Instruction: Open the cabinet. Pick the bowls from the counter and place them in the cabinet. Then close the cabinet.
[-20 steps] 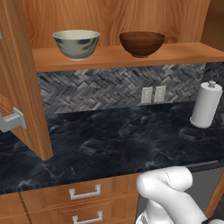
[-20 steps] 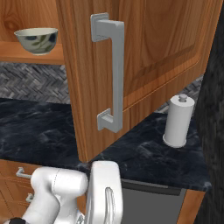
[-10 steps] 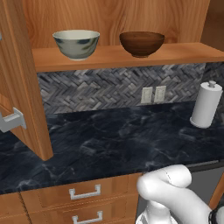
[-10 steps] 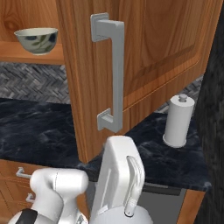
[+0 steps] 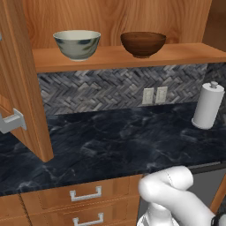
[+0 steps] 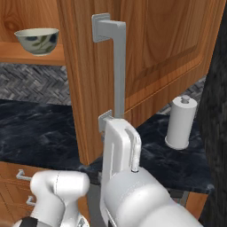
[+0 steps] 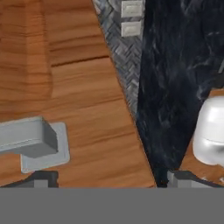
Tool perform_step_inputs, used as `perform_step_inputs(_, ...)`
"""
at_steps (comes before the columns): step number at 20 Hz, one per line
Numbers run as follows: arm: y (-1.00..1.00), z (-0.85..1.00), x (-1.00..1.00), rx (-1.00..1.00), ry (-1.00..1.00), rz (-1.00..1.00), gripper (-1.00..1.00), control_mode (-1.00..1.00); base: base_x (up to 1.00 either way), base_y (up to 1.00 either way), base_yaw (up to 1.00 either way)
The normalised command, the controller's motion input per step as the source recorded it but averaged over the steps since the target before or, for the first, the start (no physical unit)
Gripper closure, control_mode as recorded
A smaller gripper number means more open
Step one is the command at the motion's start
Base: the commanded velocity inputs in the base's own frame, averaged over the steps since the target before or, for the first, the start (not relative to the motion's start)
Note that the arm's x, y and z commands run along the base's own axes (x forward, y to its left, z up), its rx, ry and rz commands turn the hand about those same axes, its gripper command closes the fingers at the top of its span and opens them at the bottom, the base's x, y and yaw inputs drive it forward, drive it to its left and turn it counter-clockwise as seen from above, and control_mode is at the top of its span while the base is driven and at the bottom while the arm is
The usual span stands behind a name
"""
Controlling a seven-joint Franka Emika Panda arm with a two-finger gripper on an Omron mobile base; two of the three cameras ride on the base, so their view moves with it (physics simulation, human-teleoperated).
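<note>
Hand view: we found the gripper spread wide, empty, near the cabinet door's edge; both bowls sat out of view; counter lay open beyond.

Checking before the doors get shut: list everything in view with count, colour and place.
Cabinet: one, warm brown wood, on the wall above the counter, both doors open.
Door handles: two, silver bars, one on each door.
Bowls: two on the cabinet shelf, cream-green one on the left, dark brown wooden one to its right.
Counter: one, black marble-look, below the cabinet.
Paper towel roll: one, white, upright at the counter's right end.
Wall outlets: two, pale, on the grey herringbone tiles.
Drawers: wooden, small silver handles, under the counter.
Gripper: one, dark fingertips, open, at the lower end of the right door's handle.
</note>
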Motion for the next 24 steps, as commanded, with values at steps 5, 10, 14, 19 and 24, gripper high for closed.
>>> perform_step_inputs(5,0.67,-0.75,0.98,-0.06,-0.19,0.05,-1.0,-1.0,0.0,0.0,0.0)
perform_step_inputs(10,0.36,-0.33,1.0,0.0,-0.16,0.02,-1.0,-1.0,0.0,0.0,0.0)
perform_step_inputs(14,0.38,-0.05,1.0,0.0,-0.21,0.0,-1.0,-1.0,0.0,0.0,0.0)
perform_step_inputs(19,0.2,0.0,1.0,0.0,-0.11,0.0,-1.0,-1.0,0.0,0.0,0.0)
perform_step_inputs(24,0.09,0.0,1.0,0.0,0.01,-0.07,-1.0,-1.0,0.0,0.0,0.0)
